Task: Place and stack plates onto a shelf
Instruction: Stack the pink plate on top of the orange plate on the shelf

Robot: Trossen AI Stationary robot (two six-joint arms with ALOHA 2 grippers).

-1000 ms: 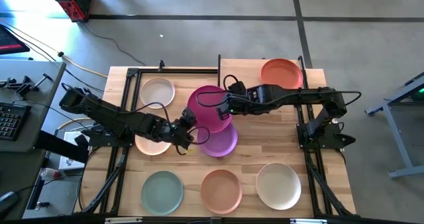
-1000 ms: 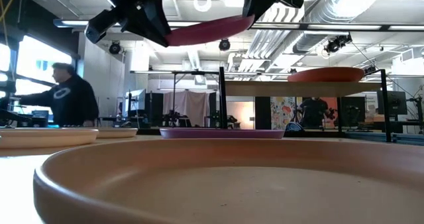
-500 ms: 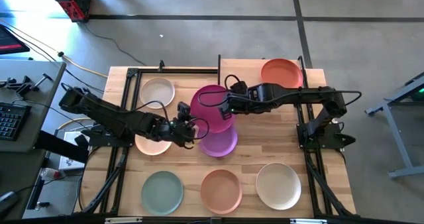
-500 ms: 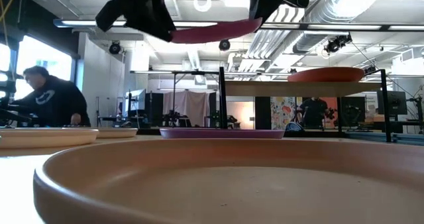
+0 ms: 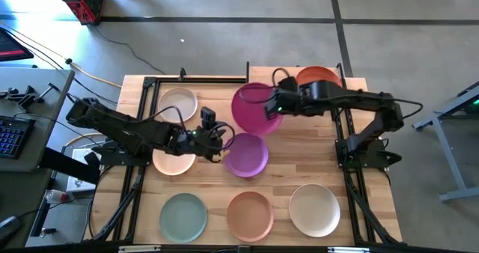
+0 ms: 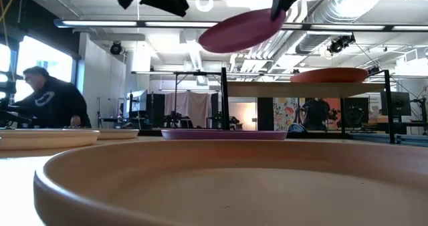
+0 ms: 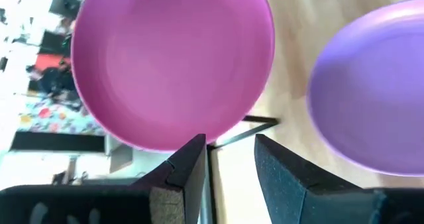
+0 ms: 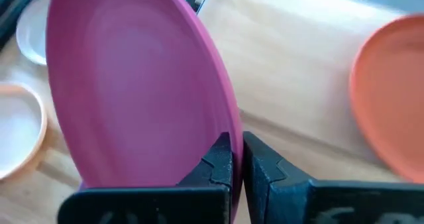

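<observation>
The magenta plate [image 5: 254,107] hangs in the air at the left end of the shelf [image 5: 299,126], held by my right gripper [image 5: 275,103], which is shut on it. In the low view the magenta plate [image 6: 242,31] is tilted and above the level of the shelf board [image 6: 307,89]. An orange-red plate [image 5: 318,81] rests flat on the shelf. My left gripper [image 5: 219,138] is open and apart from the magenta plate, just left of the purple plate [image 5: 247,156] lying on the table. In the left wrist view my left gripper [image 7: 228,159] points at the magenta plate [image 7: 172,58]. My right gripper pinches the magenta plate's rim [image 8: 226,126] between its two fingers, one on the inner face and one on the underside. It comes steeply down from the table's right. The plate is lifted clear and tilted, its held edge [image 6: 273,17] higher than its free edge.
A cream plate [image 5: 177,103] and a peach plate [image 5: 172,163] lie by my left arm. Sage green [image 5: 183,215], salmon [image 5: 250,214] and off-white [image 5: 314,209] plates line the near edge. A black upright [image 6: 223,99] stands at the shelf's left end. A person [image 6: 50,99] is beyond the table.
My left gripper has let go of the magenta plate and stayed near the purple plate. My right gripper has carried the plate up and toward the table's far right, toward the shelf. The plate has tipped, its free edge now lower than its held edge.
</observation>
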